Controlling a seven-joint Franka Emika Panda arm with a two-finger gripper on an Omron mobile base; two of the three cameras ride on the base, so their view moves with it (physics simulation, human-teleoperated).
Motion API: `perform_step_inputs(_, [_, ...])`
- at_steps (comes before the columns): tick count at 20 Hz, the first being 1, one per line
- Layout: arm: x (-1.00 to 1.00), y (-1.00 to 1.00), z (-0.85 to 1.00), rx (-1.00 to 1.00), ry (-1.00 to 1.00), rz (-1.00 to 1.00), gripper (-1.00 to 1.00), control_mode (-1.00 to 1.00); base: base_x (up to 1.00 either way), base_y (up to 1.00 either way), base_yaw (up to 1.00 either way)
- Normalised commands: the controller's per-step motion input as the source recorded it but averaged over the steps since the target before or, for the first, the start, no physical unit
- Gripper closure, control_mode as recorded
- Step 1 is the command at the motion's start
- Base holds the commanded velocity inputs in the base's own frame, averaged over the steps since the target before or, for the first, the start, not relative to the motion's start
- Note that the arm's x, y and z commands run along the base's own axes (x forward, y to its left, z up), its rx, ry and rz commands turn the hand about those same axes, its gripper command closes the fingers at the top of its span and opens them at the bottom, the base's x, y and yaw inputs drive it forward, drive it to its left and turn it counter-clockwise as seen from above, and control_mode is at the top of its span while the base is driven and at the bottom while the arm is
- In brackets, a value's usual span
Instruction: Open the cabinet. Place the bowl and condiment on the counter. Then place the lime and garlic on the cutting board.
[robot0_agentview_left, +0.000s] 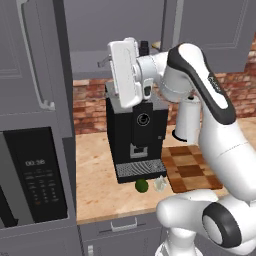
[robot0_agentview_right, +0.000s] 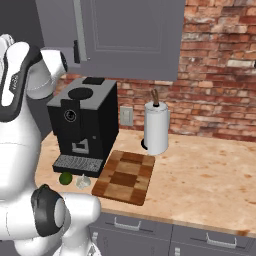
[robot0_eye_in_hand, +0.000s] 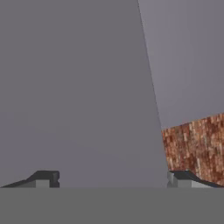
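**Arm raised at the wall cabinet, produce waiting below**

Red brick backs a beige speckled stone surface (robot0_agentview_left: 100, 165) in the left base view. Above it the wide grey wall cabinet (robot0_agentview_left: 210, 30) has its left door (robot0_agentview_left: 35, 55) swung out, and the white arm's hand is lifted to the open shelf, presumably to reach what is stored inside. A slim black condiment bottle (robot0_agentview_left: 144, 47) peeks from behind the wrist. Down in front of the black coffee machine (robot0_agentview_left: 135, 135), a small dark-green lime (robot0_agentview_left: 141, 185) and a whitish lumpy garlic bulb (robot0_agentview_left: 159, 184) lie just beside the checkered brown wooden cutting board (robot0_agentview_left: 190, 167), not yet on it.

From the right base view, the board (robot0_agentview_right: 125, 177) sits between the machine and a white paper-towel roll (robot0_agentview_right: 156, 127), handy for the later transfers.

Seen from the hand, the pincer (robot0_eye_in_hand: 113, 179) has its tips wide apart and empty, facing a flat grey cabinet panel with brick beyond.
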Motion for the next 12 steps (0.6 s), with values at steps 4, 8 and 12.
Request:
perform_step_inputs(4, [-0.36, -0.40, 0.00, -0.06, -0.03, -0.02, -1.00, -1.00, 0.00, 0.00, 0.00])
perform_step_inputs(8, [-0.24, -0.37, 0.00, -0.27, -0.03, -0.02, -1.00, -1.00, 0.00, 0.00, 0.00])
perform_step_inputs(12, [-0.17, -0.44, 0.00, -0.33, -0.09, -0.05, -1.00, -1.00, 0.00, 0.00, 0.00])
